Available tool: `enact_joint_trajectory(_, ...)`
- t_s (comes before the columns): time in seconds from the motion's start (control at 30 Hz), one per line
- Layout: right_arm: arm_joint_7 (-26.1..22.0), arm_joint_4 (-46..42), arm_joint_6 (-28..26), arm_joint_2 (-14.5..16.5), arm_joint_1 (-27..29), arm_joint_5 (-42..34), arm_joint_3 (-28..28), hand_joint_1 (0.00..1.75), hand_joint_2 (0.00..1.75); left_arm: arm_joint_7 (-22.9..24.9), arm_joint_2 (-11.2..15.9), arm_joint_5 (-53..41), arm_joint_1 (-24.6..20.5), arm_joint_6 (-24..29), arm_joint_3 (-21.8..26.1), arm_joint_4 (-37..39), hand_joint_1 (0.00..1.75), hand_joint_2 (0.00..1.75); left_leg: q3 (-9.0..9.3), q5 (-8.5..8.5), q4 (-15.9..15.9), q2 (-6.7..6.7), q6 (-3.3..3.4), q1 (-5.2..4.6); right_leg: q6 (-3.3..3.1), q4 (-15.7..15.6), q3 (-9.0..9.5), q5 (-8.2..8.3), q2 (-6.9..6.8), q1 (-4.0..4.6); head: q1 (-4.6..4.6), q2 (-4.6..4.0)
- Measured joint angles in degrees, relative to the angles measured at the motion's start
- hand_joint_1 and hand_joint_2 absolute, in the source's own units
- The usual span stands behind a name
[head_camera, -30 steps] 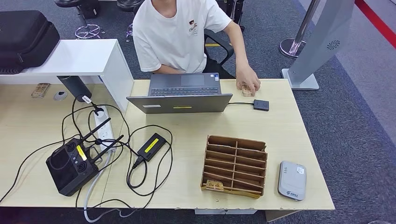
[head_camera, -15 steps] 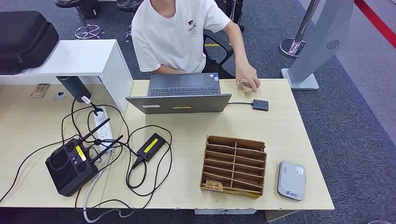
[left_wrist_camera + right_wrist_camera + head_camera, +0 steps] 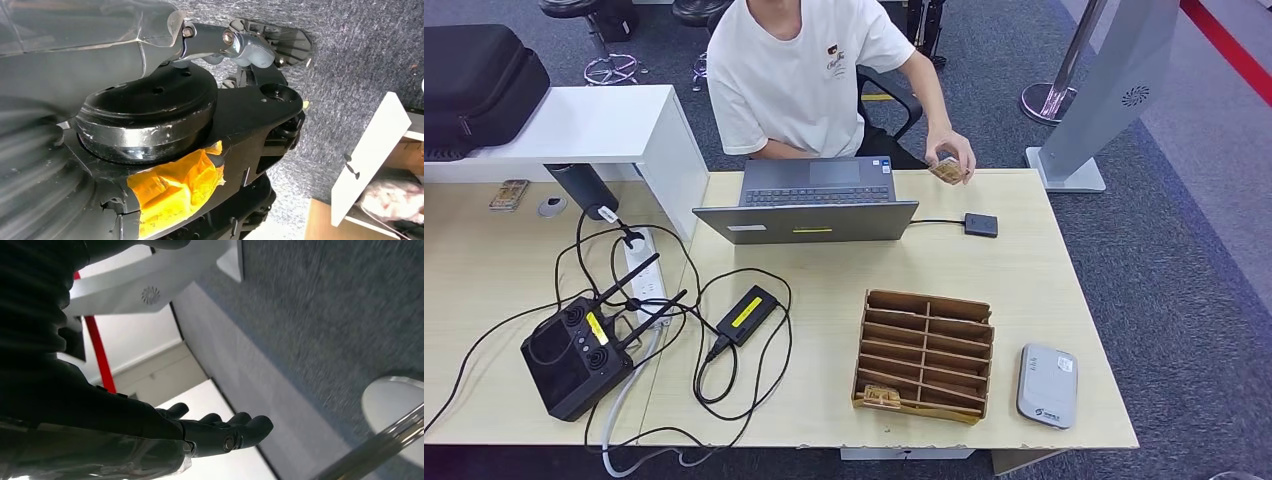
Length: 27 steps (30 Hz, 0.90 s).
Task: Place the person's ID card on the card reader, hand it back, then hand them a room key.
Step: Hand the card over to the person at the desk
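Pale wood-grain tabletop [image 3: 1024,270]; brown slotted wooden card rack [image 3: 926,355] at lower centre; light-grey rounded card reader [image 3: 1049,385] beside it; tan card [image 3: 945,169] at upper centre; grey open laptop [image 3: 811,200]; black cased controller [image 3: 574,355] with yellow label, lower left; white T-shirt [image 3: 794,70].

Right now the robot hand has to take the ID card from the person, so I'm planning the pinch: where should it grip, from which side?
Grip the free edge of the ID card that sticks out below the person's hand, coming from the robot's side across the table. The person holds the card lifted just above the far table edge, their fingers covering its upper part, so probably only the near edge is open.
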Motion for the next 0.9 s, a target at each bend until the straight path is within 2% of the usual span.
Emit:
enact_joint_trajectory(0.3, -0.78, 0.75, 2.57, 8.07, -0.97, -1.48, -0.86, 0.0, 1.75, 0.83, 0.0, -0.6, -0.37, 1.26, 0.0, 0.0, 0.0, 1.75, 0.02, 0.02, 0.0, 0.0, -0.03, 0.0, -0.01, 0.0, 0.04, 0.01, -0.01, 0.0, 0.02, 0.0)
enact_joint_trajectory(0.53, -1.1, 1.05, 4.25, 15.17, -1.89, -4.76, -2.84, 0.0, 1.75, 6.24, -0.44, -1.97, -2.07, 5.77, 0.0, 0.0, 0.0, 1.75, 0.06, 0.04, 0.0, 0.05, -0.06, 0.03, -0.02, 0.06, 0.08, 0.01, -0.01, 0.01, 0.03, 0.0)
enact_joint_trajectory(0.63, 1.68, 1.18, 4.33, 18.11, -2.36, -6.84, -4.49, 0.0, 1.75, 6.77, -1.07, -6.53, -2.53, 12.96, -0.78, -0.01, 0.0, 1.75, 0.07, 0.04, 0.0, 0.16, -0.07, 0.08, -0.03, 0.07, 0.08, 0.02, 0.04, 0.04, 0.06, 0.0)
enact_joint_trajectory(0.77, 9.94, 1.22, -1.41, 19.41, -2.49, -8.22, -6.91, 0.0, 1.75, 2.21, -1.69, -12.21, -2.1, 31.54, -5.89, 0.04, 0.0, 1.75, 0.04, 0.02, 0.02, 0.3, -0.09, 0.19, -0.04, 0.03, 0.06, 0.03, 0.15, 0.12, 0.11, 0.0)
enact_joint_trajectory(0.83, 12.63, 1.15, -4.94, 18.9, -2.49, -8.8, -8.39, 0.0, 1.75, -1.63, -0.38, -12.88, -2.08, 36.09, -8.24, 0.73, 0.0, 1.75, 0.04, -0.01, 0.02, 0.36, -0.14, 0.27, -0.07, 0.01, 0.05, 0.05, 0.2, 0.19, 0.13, 0.0)
enact_joint_trajectory(0.9, 14.77, 1.03, -7.01, 17.93, -2.46, -9.13, -9.75, 0.0, 1.75, -4.8, 2.44, -13.13, -2.4, 37.25, -10.15, 1.86, 0.0, 1.75, 0.06, -0.06, 0.03, 0.44, -0.21, 0.4, -0.13, -0.02, 0.04, 0.08, 0.26, 0.34, 0.14, 0.0)
